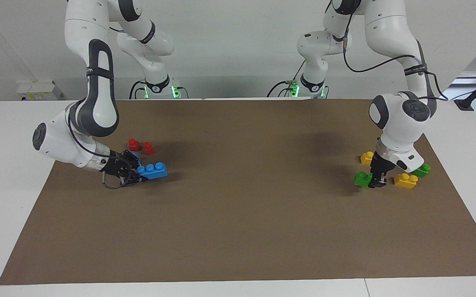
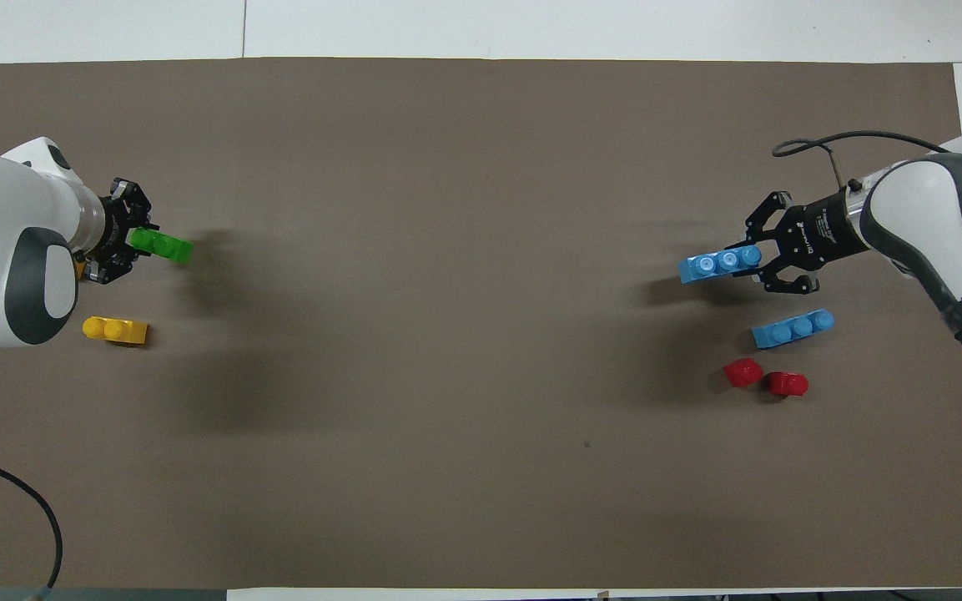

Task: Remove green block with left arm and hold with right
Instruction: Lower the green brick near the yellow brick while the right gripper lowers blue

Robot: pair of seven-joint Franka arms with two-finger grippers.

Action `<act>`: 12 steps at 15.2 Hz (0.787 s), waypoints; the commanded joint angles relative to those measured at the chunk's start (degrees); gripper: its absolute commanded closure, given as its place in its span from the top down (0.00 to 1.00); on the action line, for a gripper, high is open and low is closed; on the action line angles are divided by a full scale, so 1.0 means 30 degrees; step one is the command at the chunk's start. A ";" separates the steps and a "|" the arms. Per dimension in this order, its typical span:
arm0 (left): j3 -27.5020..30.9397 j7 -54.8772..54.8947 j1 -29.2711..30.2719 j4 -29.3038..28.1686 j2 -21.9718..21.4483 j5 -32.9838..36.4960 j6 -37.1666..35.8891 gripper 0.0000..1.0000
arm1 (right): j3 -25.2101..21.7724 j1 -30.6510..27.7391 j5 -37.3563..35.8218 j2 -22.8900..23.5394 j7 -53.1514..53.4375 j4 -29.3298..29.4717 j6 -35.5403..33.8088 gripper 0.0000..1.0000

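Observation:
A green block (image 1: 362, 178) is held just above the brown mat (image 1: 238, 231) at the left arm's end. My left gripper (image 1: 377, 181) points down beside it, fingers closed on its end; in the overhead view the green block (image 2: 162, 244) sticks out from the left gripper (image 2: 137, 241). A second green block (image 1: 421, 170) lies beside the left gripper, toward the table's end; the arm hides it from overhead. My right gripper (image 1: 133, 176) is shut on a blue three-stud brick (image 1: 152, 170), held just above the mat, as the overhead view shows for gripper (image 2: 760, 260) and brick (image 2: 718, 264).
Two yellow bricks (image 1: 406, 180) (image 1: 367, 157) lie by the left gripper; one shows from overhead (image 2: 116, 330). A second blue brick (image 2: 793, 327) and two red pieces (image 2: 742, 372) (image 2: 788, 384) lie near the right gripper, nearer to the robots.

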 commanded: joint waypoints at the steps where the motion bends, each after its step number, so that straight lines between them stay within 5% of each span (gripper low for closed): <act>1: -0.0115 0.1486 0.0750 -0.0130 0.0175 -0.0226 0.0663 0.00 | 0.0256 -0.0781 -0.0290 -0.0759 -0.0943 -0.1409 0.0976 0.01; 12: -0.0115 0.3217 0.1367 -0.0276 0.1259 -0.0226 0.2011 0.00 | 0.0314 -0.0959 -0.0231 -0.0144 -0.1237 -0.2992 0.3996 0.03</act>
